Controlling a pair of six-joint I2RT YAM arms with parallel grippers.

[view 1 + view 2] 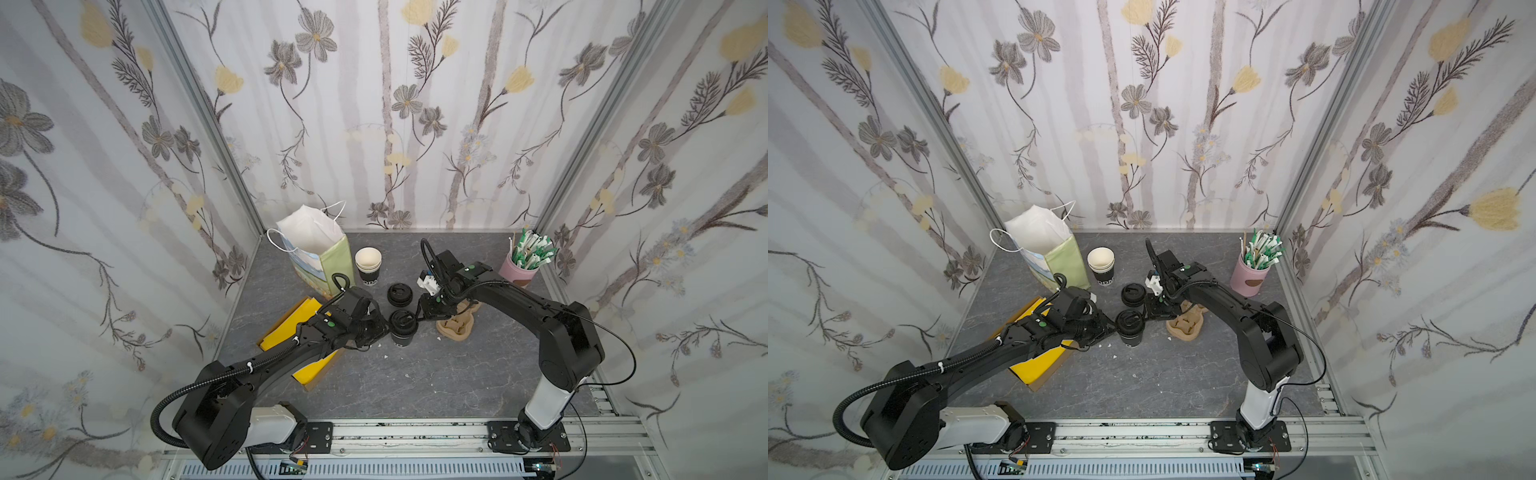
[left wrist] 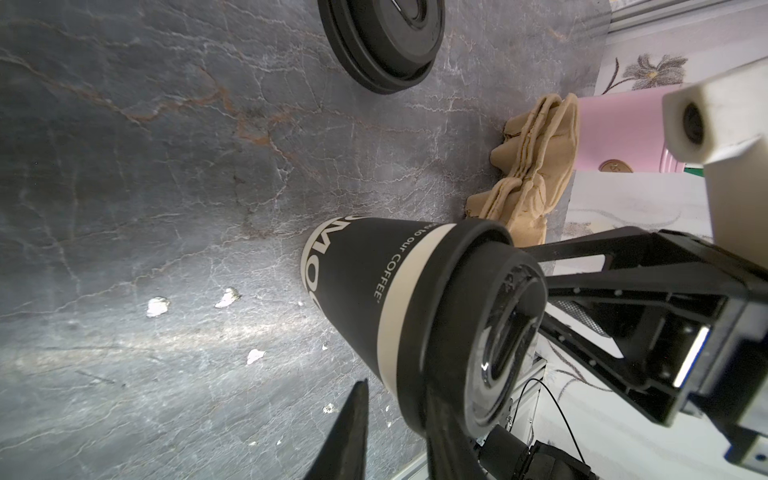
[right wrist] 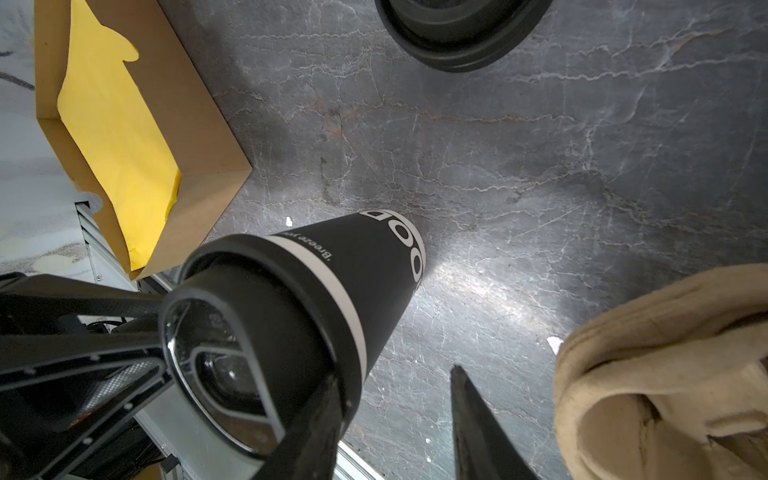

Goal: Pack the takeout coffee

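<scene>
Box [image 1: 282, 328]: flat kraft cardboard lined with yellow paper, at 9 o'clock on the table, partly under the left arm.
Bag [image 1: 328, 266]: paper gift bag, pale green side, white cord handles, standing open at 10 o'clock.
Cup stack [image 1: 368, 266]: nested lidless black paper cups, cream inside, at 11 o'clock.
Spare lid [image 1: 400, 294]: black domed plastic, lying just at 12 o'clock of the takeout cup.
Takeout cup [image 1: 402, 338]: tapered black paper with white lettering, upright at table centre, with the sip lid [image 1: 402, 321], domed black plastic, seated on its rim.
Carrier [image 1: 455, 328]: lobed tan moulded pulp, at 3 o'clock of the cup.
Holder [image 1: 519, 270]: pink cylinder packed with green-and-white sticks, at 2 o'clock.
Tabletop [image 1: 415, 382]: dark grey, veined like stone, with white flecks.
Walls [image 1: 415, 124]: floral paper, aluminium posts.
Left gripper [image 2: 397, 395]: jaws parted, nothing between them; one finger touches the lid rim at 9 o'clock.
Right gripper [image 3: 395, 374]: jaws parted and empty; one finger rests on the lid rim at 3 o'clock.
</scene>
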